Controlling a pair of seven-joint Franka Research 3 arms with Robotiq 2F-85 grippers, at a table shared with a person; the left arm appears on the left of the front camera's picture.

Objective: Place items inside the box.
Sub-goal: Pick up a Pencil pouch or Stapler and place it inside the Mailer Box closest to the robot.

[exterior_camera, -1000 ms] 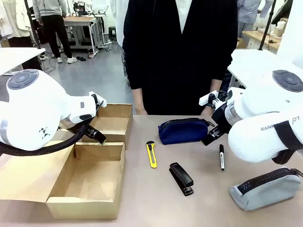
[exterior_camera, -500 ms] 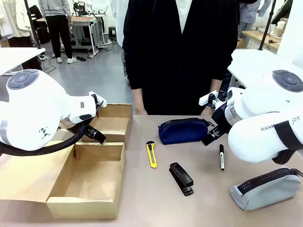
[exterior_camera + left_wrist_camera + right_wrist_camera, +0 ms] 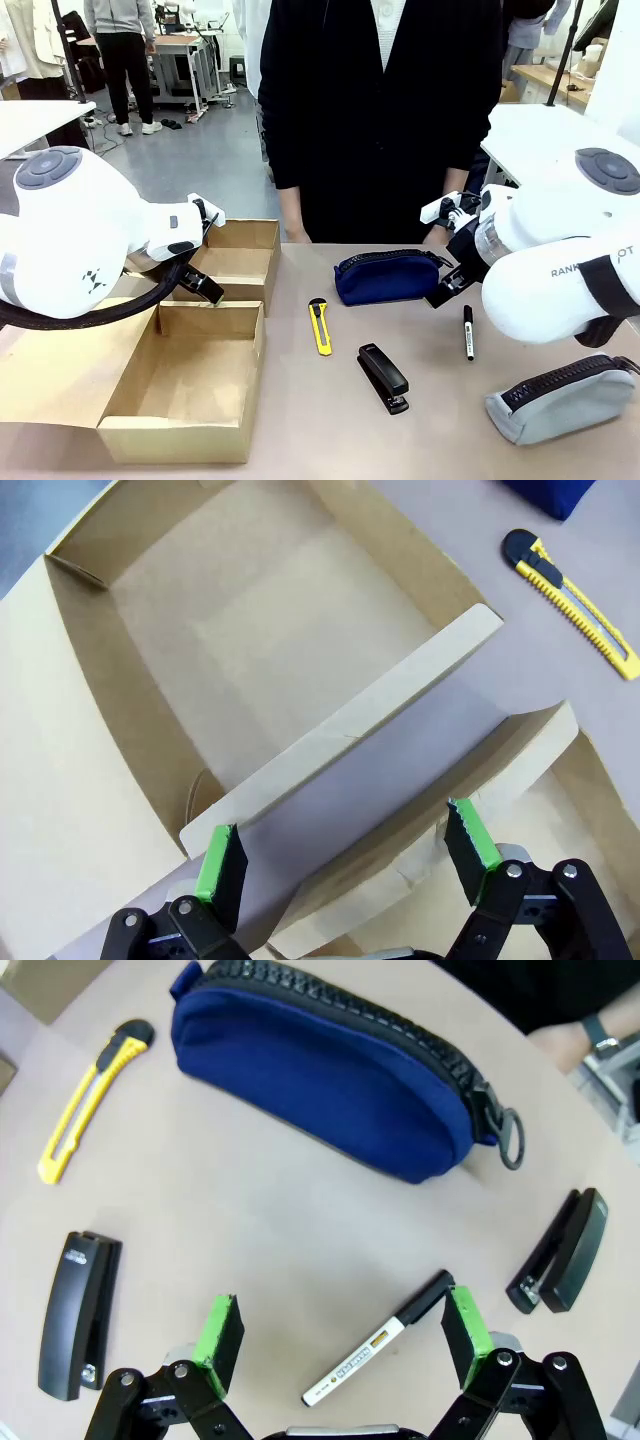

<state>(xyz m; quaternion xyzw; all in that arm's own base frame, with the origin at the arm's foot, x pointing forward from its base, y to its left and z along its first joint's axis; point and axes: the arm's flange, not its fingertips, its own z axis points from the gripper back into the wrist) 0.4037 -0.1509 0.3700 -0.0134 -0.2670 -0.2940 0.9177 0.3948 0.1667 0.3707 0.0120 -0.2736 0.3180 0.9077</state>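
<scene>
Right gripper (image 3: 342,1312) is hovering, jaws wide and empty, over the black marker pen (image 3: 385,1340) on the table (image 3: 250,1220) near the navy blue zip pouch (image 3: 330,1080). An off-centre finger could send the pen rolling. Left gripper (image 3: 345,835) is hanging open above the cardboard box (image 3: 270,650).

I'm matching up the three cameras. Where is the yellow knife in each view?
Front: knife at centre, between box and stapler.
Left wrist: knife top right, past the box.
Right wrist: knife upper left, left of the navy pouch.
Shared landmark: the navy pouch, by the knife's black end in all three.
</scene>
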